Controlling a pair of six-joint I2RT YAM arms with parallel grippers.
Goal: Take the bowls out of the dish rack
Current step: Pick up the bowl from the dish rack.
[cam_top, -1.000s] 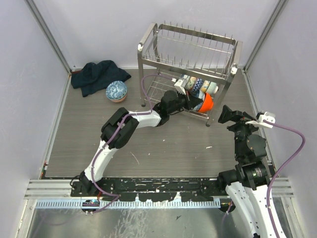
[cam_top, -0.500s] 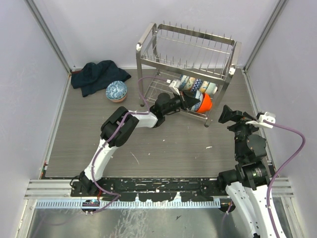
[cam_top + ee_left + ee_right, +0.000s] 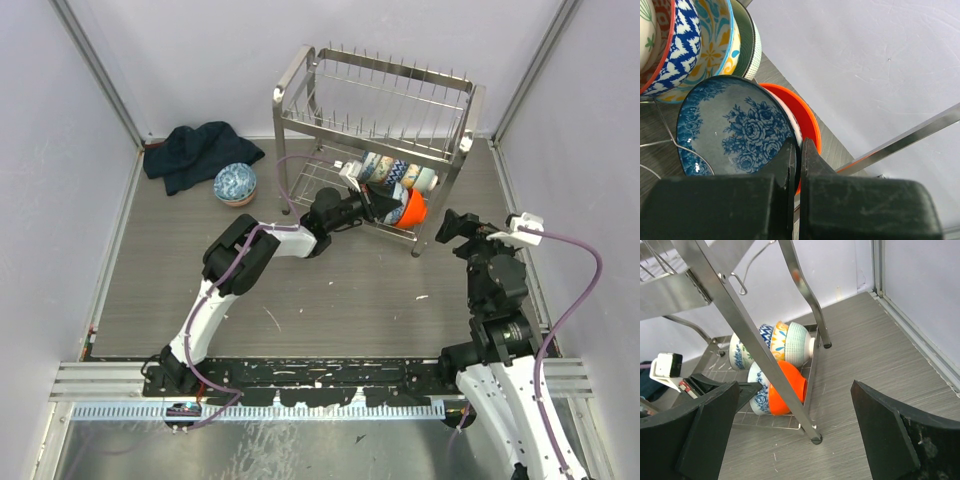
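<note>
at 4 o'clock on the tabletop (image 3: 330,290): right gripper (image 3: 455,228), jaws wide, empty, turned slightly toward the rack since a second ago. at centre: left gripper (image 3: 796,150), now drawn slightly left, still at the lower tier, narrowed onto the rim of the blue floral bowl (image 3: 735,131), orange bowl (image 3: 799,112) just behind. at 1 o'clock: dish rack (image 3: 375,75), nudged toward 9 o'clock; lift-out likely next. wrist view alone shows the pinch. overhead alone shows one patterned bowl (image 3: 235,183) already out, 10 o'clock.

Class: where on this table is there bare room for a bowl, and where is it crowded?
Bare: table between left arm and right arm, before the rack; also left of the left arm, below cloth and loose bowl. Crowded: rack's lower shelf, packed bowls, left pincer on blue bowl.
</note>
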